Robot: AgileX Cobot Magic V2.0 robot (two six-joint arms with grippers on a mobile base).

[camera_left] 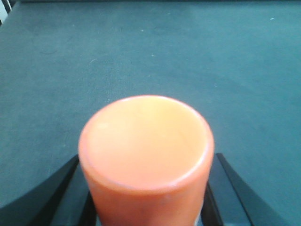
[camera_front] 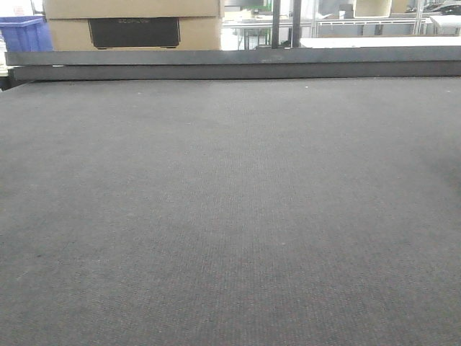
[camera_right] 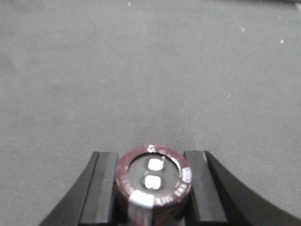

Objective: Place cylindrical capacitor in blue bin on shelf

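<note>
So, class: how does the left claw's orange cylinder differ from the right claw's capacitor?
The orange cylinder is plain-topped; the cylindrical capacitor is dark brown with two metal terminals. The orange cylinder spreads the left claw wider than the capacitor spreads the right claw. Both are round, gripped end-up.

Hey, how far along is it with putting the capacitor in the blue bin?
Pickup looks done: the cylindrical capacitor is clamped between the jaws of the right gripper above the grey mat. In hand: carrying it; the left gripper holds an orange cylinder. Left: the drop. A blue bin shows only far off in the front view, and no shelf is visible.
</note>
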